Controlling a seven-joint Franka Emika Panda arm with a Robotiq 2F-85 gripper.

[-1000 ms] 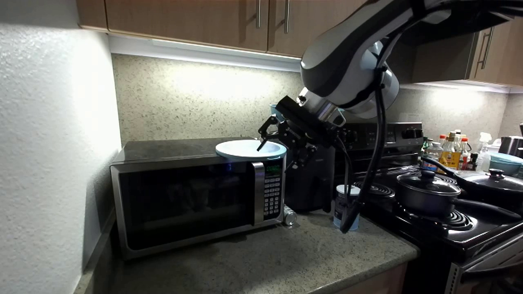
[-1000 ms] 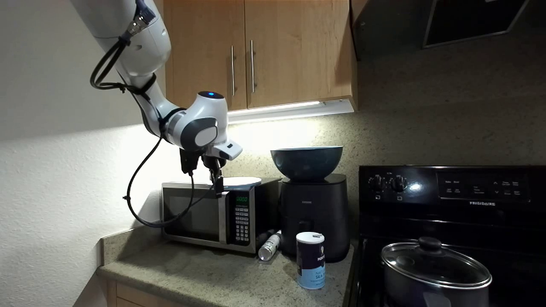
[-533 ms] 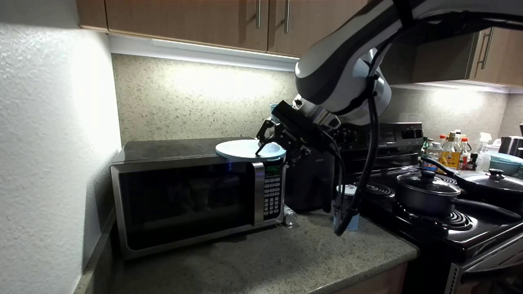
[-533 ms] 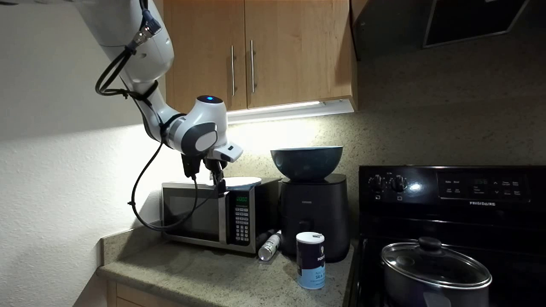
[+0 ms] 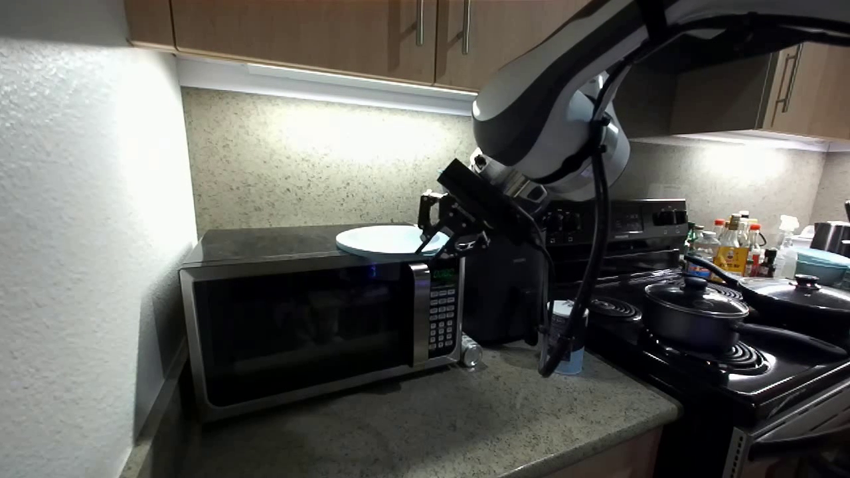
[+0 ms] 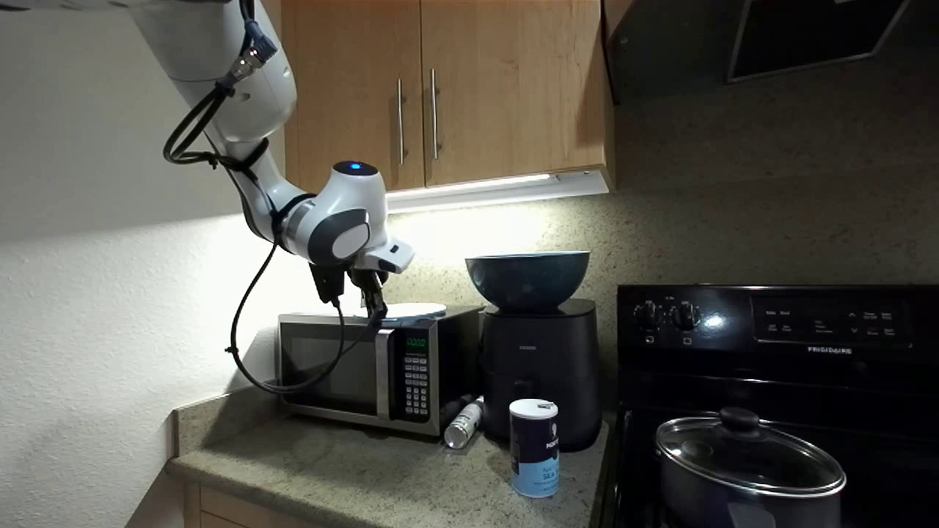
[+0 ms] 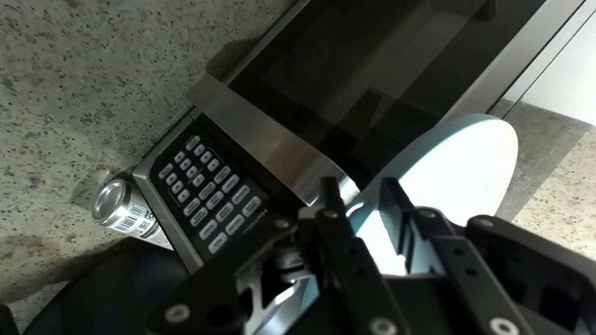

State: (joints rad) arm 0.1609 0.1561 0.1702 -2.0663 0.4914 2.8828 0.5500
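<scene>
1. Slantwise, the white-and-black arm [image 5: 564, 86] points its black two-finger gripper [image 7: 360, 182] down.
2. Between the jaws shows a round pale-blue plate [image 5: 380, 239]; whether clamped, I cannot tell.
3. Below them: a boxy silver-and-black microwave [image 5: 319, 332].

Lighting's pretty uneven tbh. In both exterior views the under-cabinet light [image 6: 477, 185] around 11 to 12 o'clock blows out the backsplash [image 6: 488, 226] below it. In an exterior view the range hood [image 6: 814, 44] at 2 o'clock is dim, with a glare spot on the stove panel [image 6: 733, 345] just past 3. Wrist view: plate [image 7: 458, 172] at 3 o'clock clips white, gripper [image 7: 360, 186] from 4 to 7 is out of focus.
</scene>
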